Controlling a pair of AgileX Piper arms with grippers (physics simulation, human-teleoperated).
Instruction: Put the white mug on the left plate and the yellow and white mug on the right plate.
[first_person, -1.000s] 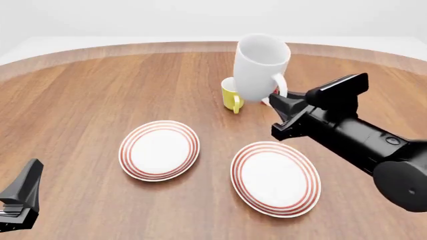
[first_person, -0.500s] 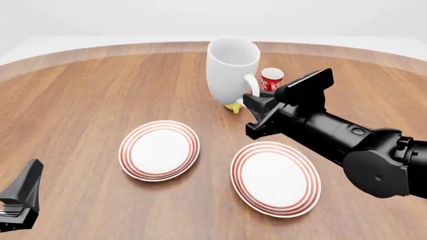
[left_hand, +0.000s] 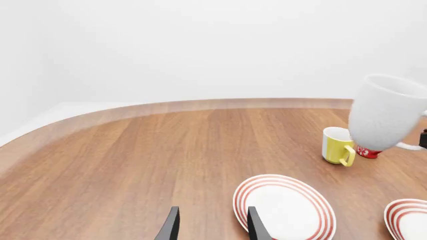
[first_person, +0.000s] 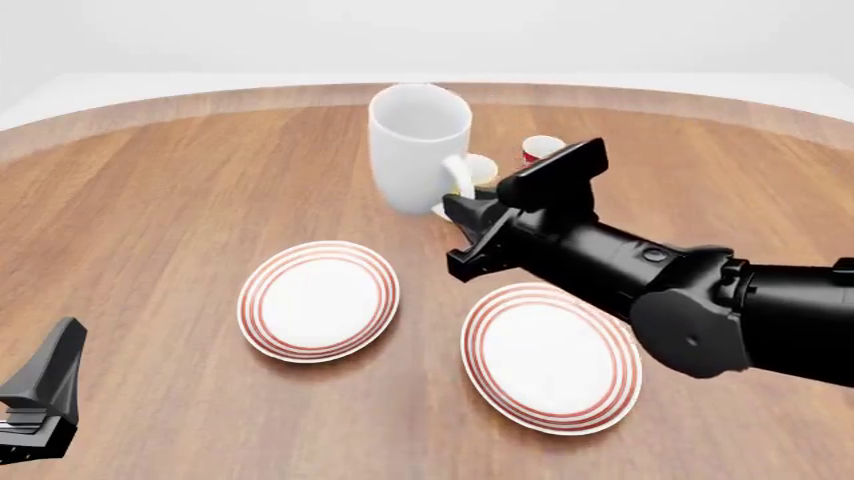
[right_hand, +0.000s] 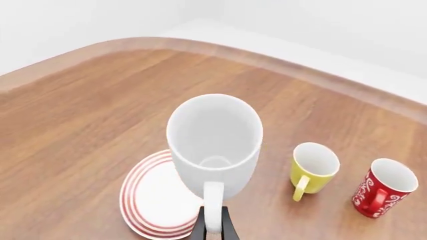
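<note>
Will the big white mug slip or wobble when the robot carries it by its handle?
The white mug looks glossy, so it may be slippery. The right hand pinches only its thin handle, so the tall body could swing. It looks stiff and probably breakable.

A round wooden worktop (first_person: 174, 190) with reddish-brown grain fills most of the front view, its paler curved edge arcing across the upper part of the frame. Behind it lies a plain white backdrop, possibly wall and floor merging, evenly lit.
</note>
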